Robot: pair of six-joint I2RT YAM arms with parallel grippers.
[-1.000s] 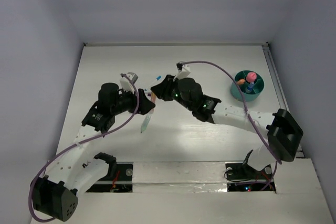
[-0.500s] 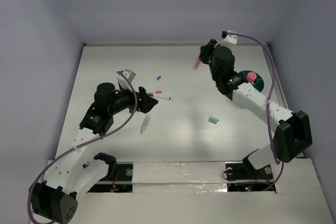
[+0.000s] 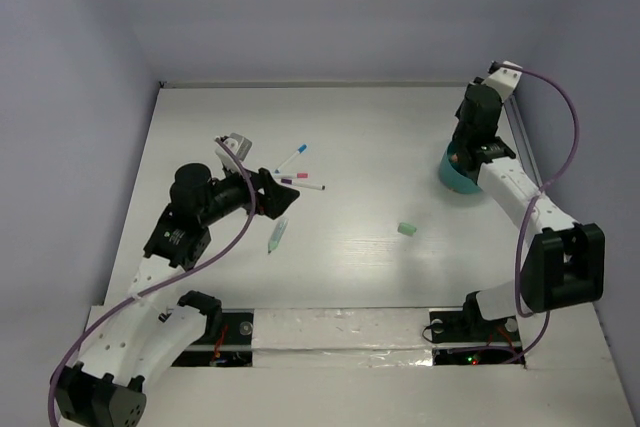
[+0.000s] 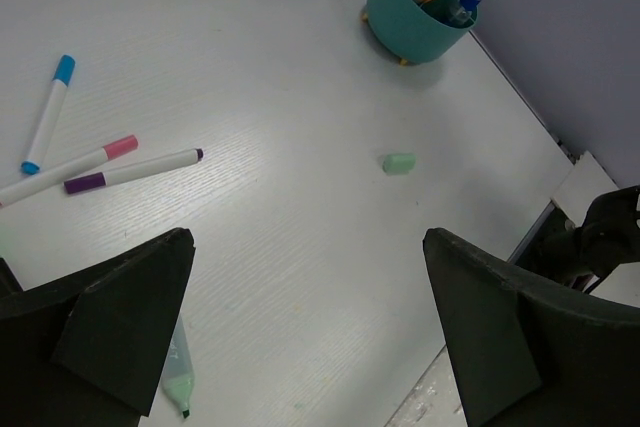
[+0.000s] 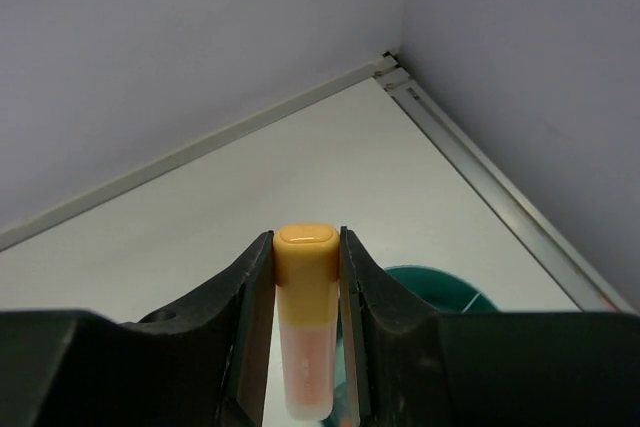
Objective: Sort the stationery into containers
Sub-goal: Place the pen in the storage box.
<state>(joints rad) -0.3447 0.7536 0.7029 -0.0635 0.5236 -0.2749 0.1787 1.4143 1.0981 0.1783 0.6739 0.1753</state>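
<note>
My right gripper (image 5: 306, 242) is shut on a stubby marker with an orange cap (image 5: 306, 312), held upright. Just beyond and below it is the rim of the teal holder (image 5: 425, 282). From above, that gripper (image 3: 466, 150) hangs over the holder (image 3: 453, 180) at the far right. My left gripper (image 4: 308, 239) is open with nothing between its fingers, over the table left of centre (image 3: 275, 190). On the table lie a blue-capped marker (image 4: 47, 112), a pink-capped marker (image 4: 72, 168), a purple-capped marker (image 4: 130, 170), a pale green pen (image 4: 178, 375) and a green eraser (image 4: 399, 162).
The teal holder (image 4: 418, 9) has an orange piece, a blue piece and a pink-topped piece standing in it. A metal rail (image 3: 525, 142) runs along the table's right edge beside the holder. Walls close in the far and side edges.
The right arm swung from the table's middle to the far right, carrying the orange-capped marker over the holder. The left gripper opened and rose a little.
</note>
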